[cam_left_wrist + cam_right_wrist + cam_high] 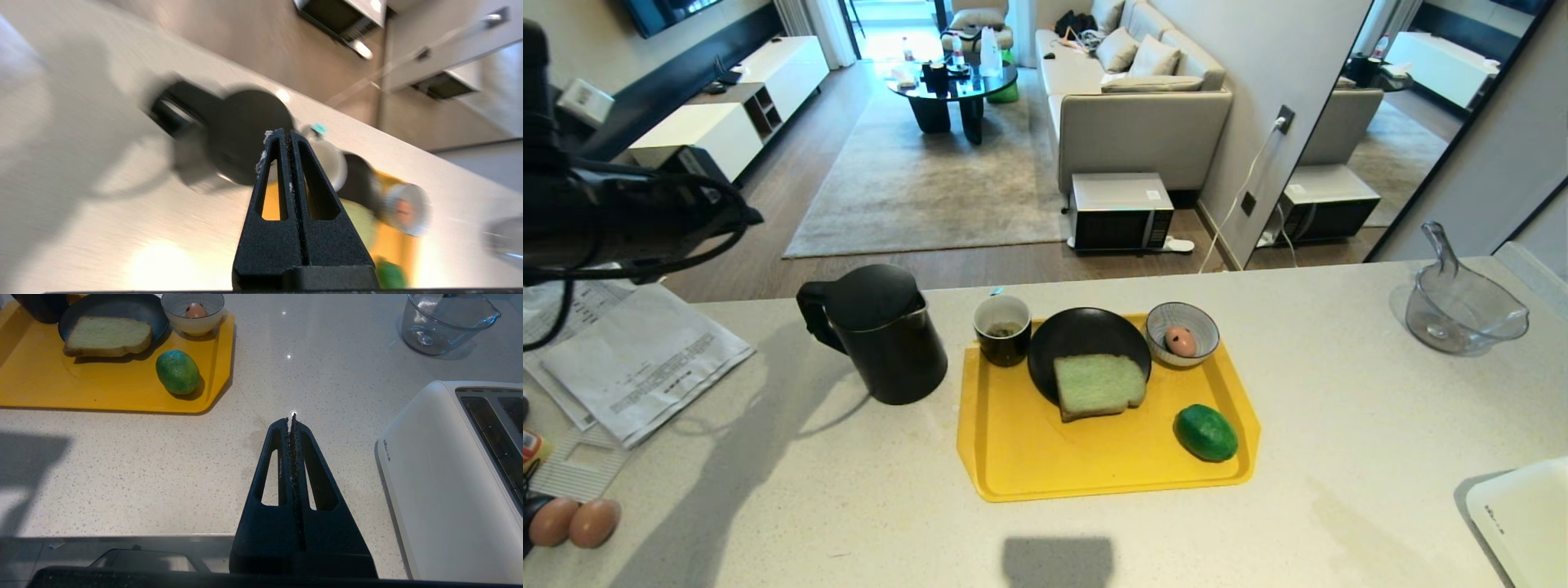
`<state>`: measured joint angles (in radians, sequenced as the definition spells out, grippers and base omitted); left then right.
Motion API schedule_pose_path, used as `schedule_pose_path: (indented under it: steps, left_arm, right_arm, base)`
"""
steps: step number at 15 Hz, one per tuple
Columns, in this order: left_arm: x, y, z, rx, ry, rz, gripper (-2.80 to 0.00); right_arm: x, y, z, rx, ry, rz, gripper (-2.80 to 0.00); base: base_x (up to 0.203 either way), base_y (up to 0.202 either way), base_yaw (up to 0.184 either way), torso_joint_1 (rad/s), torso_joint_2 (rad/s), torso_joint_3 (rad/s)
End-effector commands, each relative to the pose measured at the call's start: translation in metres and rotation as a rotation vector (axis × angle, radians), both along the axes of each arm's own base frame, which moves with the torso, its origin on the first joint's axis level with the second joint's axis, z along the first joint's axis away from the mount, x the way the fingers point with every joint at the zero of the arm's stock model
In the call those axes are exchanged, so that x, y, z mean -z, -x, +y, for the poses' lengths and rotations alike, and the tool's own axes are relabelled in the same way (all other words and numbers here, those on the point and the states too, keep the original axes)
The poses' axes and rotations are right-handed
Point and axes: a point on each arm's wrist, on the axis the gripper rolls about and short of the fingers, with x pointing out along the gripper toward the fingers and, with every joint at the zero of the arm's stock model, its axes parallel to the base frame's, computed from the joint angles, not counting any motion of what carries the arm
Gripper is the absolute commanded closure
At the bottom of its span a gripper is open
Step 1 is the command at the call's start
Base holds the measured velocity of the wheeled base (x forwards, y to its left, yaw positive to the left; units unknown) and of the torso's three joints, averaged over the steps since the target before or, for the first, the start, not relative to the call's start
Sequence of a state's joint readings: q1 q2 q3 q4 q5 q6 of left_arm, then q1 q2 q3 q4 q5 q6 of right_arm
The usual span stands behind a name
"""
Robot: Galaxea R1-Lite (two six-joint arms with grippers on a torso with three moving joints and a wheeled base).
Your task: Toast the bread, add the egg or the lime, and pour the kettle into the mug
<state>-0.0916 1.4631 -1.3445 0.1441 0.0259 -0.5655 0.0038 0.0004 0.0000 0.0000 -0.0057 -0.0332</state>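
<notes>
The black kettle stands on the counter just left of the yellow tray. On the tray are the mug, a black plate with the pale green bread leaning over its rim, a patterned bowl holding an egg, and the lime. My left arm hangs high at the far left. Its gripper is shut and empty, pointing toward the blurred kettle. My right gripper is shut and empty over bare counter, short of the lime.
A white toaster sits at the counter's near right corner, close beside my right gripper. A clear glass jug stands at the back right. Papers and two brown eggs lie at the left.
</notes>
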Motion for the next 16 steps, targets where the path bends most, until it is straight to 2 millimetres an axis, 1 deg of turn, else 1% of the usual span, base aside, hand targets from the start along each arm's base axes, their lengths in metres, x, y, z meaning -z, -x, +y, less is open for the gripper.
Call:
schedule_pose_path:
  steps: [1,2,4,6,7,9,11,13,16]
  left_arm:
    - [-0.033,0.056,0.019,-0.052,-0.189,-0.148,0.00]
    - [-0.041,0.074,0.025,-0.079,-0.262,-0.186,0.00]
    - [-0.055,0.115,0.031,-0.127,-0.355,-0.272,0.00]
    - [-0.065,0.154,0.031,-0.157,-0.413,-0.359,0.00]
    - [-0.070,0.177,0.029,-0.170,-0.446,-0.412,0.00]
    - [-0.075,0.218,0.026,-0.190,-0.499,-0.502,0.00]
    - [-0.075,0.262,0.021,-0.209,-0.529,-0.606,0.00]
    - [-0.070,0.304,0.017,-0.233,-0.554,-0.703,0.00]
    - [-0.055,0.361,0.010,-0.246,-0.579,-0.826,0.00]
  right_arm:
    - [0.000,0.000,0.000,0.000,0.001,0.000,0.00]
    - [0.000,0.000,0.000,0.000,0.001,0.000,0.00]
    - [0.000,0.000,0.000,0.000,0.001,0.000,0.00]
    - [0.000,0.000,0.000,0.000,0.001,0.000,0.00]
    - [0.000,0.000,0.000,0.000,0.001,0.000,0.00]
    - [0.000,0.000,0.000,0.000,0.001,0.000,0.00]
    - [0.000,0.000,0.000,0.000,0.001,0.000,0.00]
    - [0.000,0.000,0.000,0.000,0.001,0.000,0.00]
    - [0.000,0.000,0.000,0.000,0.001,0.000,0.00]
  base:
    - [0.000,0.000,0.000,0.000,0.00,0.000]
    - [0.000,0.000,0.000,0.000,0.00,0.000]
    - [0.000,0.000,0.000,0.000,0.00,0.000]
    - [0.000,0.000,0.000,0.000,0.00,0.000]
    - [0.000,0.000,0.000,0.000,0.00,0.000]
    - [0.000,0.000,0.000,0.000,0.00,0.000]
    - [0.000,0.000,0.000,0.000,0.00,0.000]
    - [0.000,0.000,0.000,0.000,0.00,0.000]
    - [0.000,0.000,0.000,0.000,0.00,0.000]
